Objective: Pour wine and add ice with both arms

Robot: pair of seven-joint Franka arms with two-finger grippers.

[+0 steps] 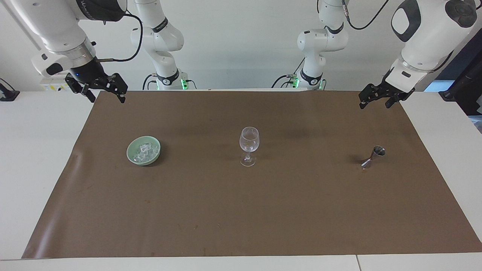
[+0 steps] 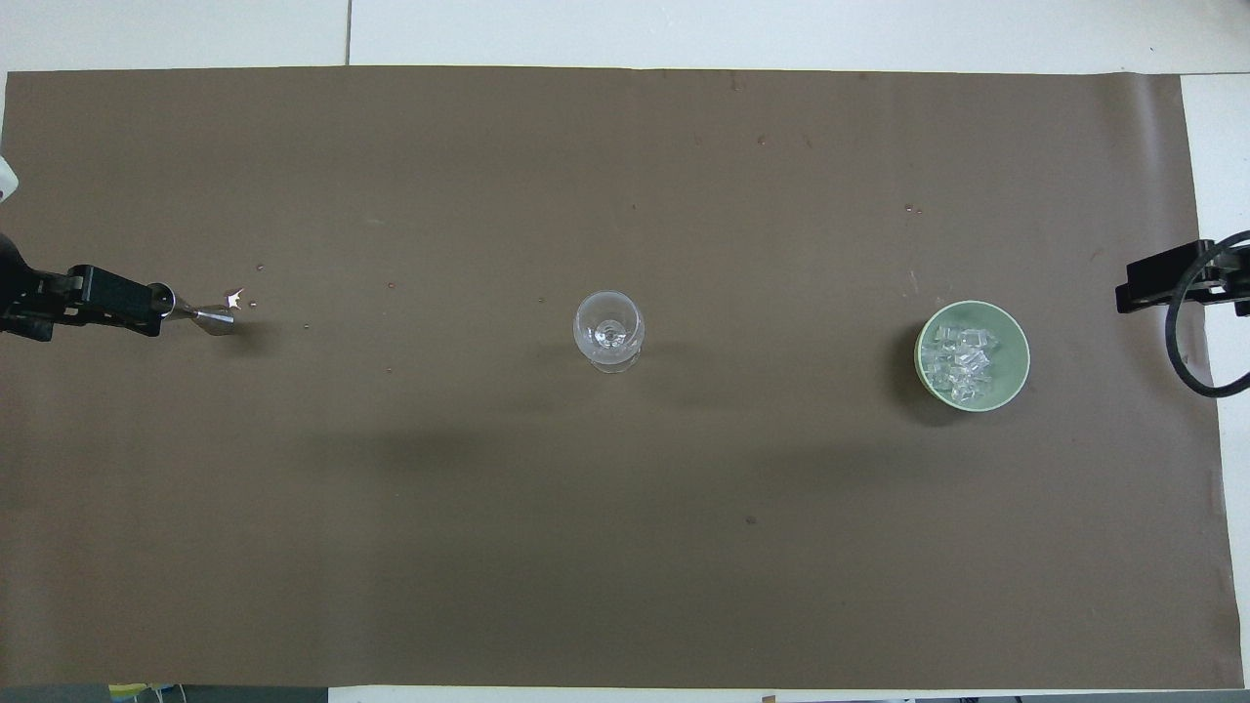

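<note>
Listing the layout at the outset of the job, nothing yet lifted.

Item 1, glass (image 1: pixel 249 146): upright at mid-mat, looks empty. Its long axis is vertical. Seen from overhead it is the dial's centre (image 2: pixel 607 330).

Item 2, bowl (image 1: pixel 143 150): pale green, at the right arm's end of the mat, at 3 o'clock from the glass in the overhead view (image 2: pixel 1016 337). It holds the ice (image 1: pixel 144 151), a heap of small clear cubes (image 2: pixel 959 363).

Item 3, jigger (image 1: pixel 374 156): small metal measure at the left arm's end, standing on the mat, at 9 o'clock from the glass in the overhead view (image 2: pixel 207 317). Contents cannot be told.

Item 4, right gripper (image 1: pixel 102 90): raised over the mat's edge at its own end, fingers spread, holding nothing. In the facing view the bowl lies at about 5 o'clock from it, well apart.

Item 5, left gripper (image 1: pixel 378 99): raised over the mat's edge at its own end, fingers spread, empty. In the facing view the jigger lies near 6 o'clock from it, well below and apart.

Judgement: each arm is nearer its own item, right to ice, left to jigger. A first reach would likely go down and away from the robots. Glass sits midway between both.
</note>
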